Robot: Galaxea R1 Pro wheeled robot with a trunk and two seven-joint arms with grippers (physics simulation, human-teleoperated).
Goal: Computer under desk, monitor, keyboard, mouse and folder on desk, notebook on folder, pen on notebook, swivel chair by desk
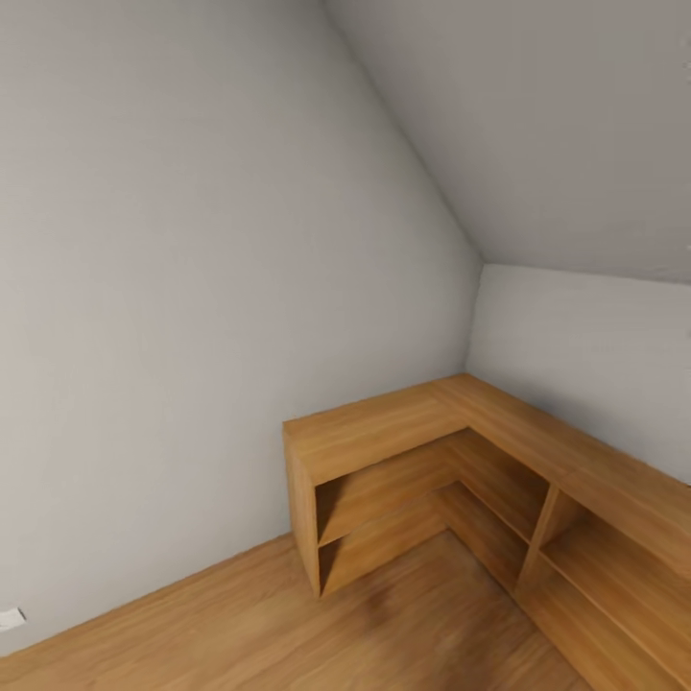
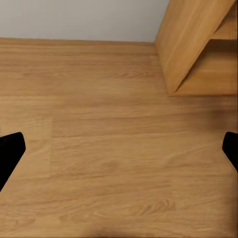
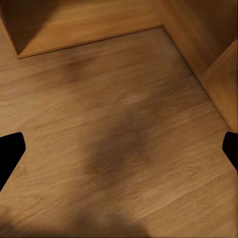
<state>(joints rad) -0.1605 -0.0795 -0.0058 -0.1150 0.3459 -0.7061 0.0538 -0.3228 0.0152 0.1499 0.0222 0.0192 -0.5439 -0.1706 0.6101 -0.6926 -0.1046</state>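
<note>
two spread grippers (unlabelled) above wood floor (image 1: 240, 624).

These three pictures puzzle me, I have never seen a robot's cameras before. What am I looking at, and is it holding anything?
It is a simulated wheeled robot with two arms. The large picture comes from its head: a grey wall, a wooden floor and an L-shaped wooden shelf unit in the corner, its shelves bare. The other two come from cameras by each gripper, aimed at the floor. The left gripper and right gripper show as black fingertips at the edges, wide apart, holding nothing.
</note>
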